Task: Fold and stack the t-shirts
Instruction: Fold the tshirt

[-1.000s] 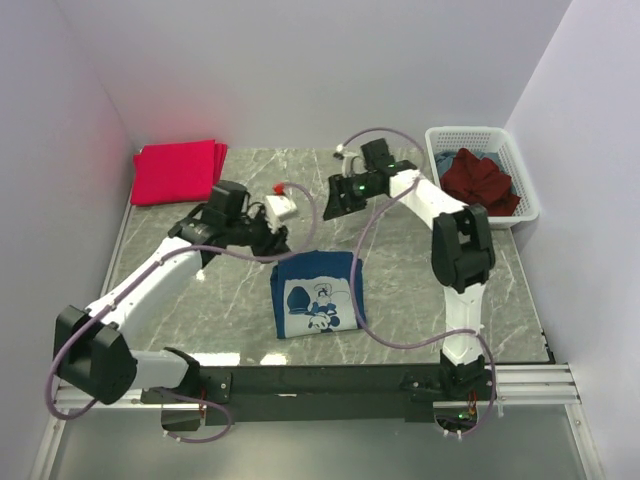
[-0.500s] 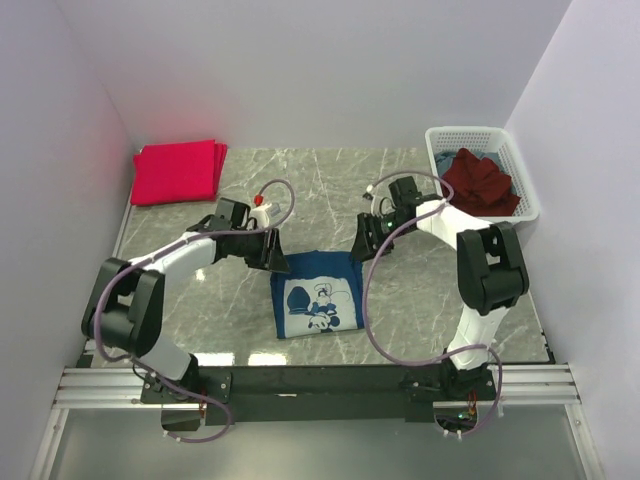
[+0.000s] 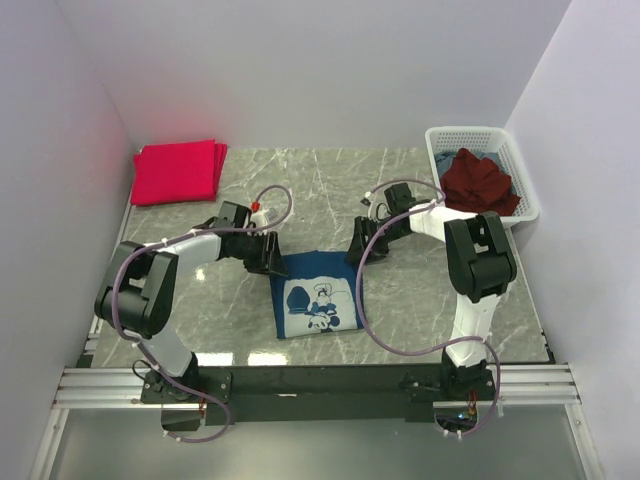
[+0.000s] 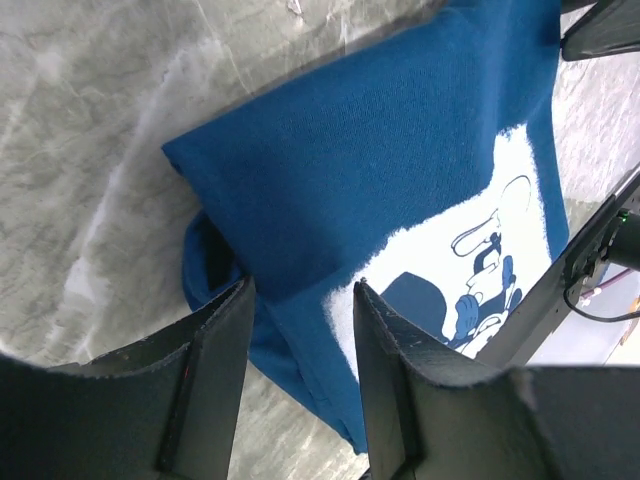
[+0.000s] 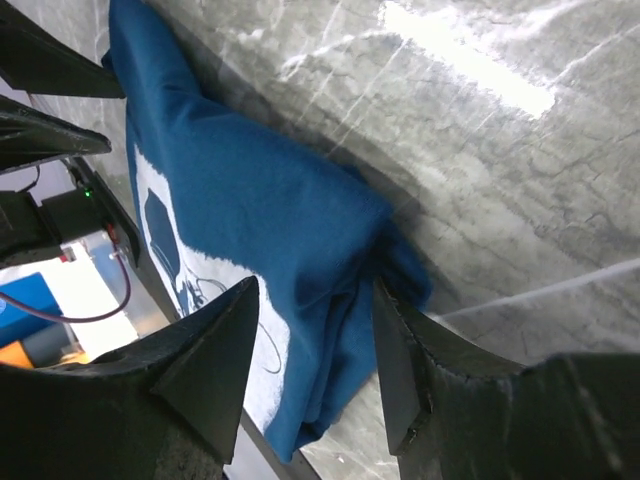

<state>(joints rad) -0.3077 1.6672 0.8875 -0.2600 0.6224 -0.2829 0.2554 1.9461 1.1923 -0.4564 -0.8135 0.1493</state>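
Top view: the navy t-shirt (image 3: 312, 270) lies folded on the worktop (image 3: 420, 290), long axis near-to-far, print (image 3: 318, 303) at the near end. The left claw (image 3: 272, 262) and right claw (image 3: 358, 250) have dropped to its 2 far corners.
Left wrist: fingers (image 4: 215, 350) half apart, straddling a corner.
Right wrist: fingers (image 5: 215, 350) likewise, gripping nothing.

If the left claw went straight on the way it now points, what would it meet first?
The navy shirt: the left claw points at its folded corner, open jaws astride the edge, though the depth is unclear.
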